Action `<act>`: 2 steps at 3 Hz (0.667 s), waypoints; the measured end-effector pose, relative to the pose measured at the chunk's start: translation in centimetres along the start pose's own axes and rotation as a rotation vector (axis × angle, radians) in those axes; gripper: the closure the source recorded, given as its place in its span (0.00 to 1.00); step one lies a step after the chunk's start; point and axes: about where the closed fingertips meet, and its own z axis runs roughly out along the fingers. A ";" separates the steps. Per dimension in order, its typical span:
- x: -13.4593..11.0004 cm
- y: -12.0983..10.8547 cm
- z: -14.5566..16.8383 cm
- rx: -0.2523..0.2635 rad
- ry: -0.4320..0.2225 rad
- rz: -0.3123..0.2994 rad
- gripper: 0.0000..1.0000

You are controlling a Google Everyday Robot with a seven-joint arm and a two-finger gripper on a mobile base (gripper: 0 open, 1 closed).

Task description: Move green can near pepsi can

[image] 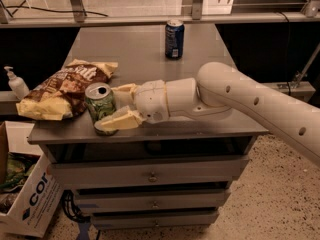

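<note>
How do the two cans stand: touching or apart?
Apart. The camera view shows bare table between green can and blue can; the gripper brackets the green can.

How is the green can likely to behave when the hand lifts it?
With the hand around it, the green can looks rigid yet dentable thin metal. Standing upright, it may tip; its top seems opened, so possibly light.

Box (31, 204), floor, near left: dark letters "cor" on its side, the rest cut off. Chip bag (62, 86), table left: pale lettering, not legible. Green can (97, 103), pepsi can (174, 39): markings unreadable. Gripper (111, 108) sits at the green can, near left.
</note>
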 end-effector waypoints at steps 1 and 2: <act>-0.6 0.0 0.1 0.032 -0.038 0.033 0.63; -0.5 -0.5 -1.3 0.095 -0.054 0.077 0.85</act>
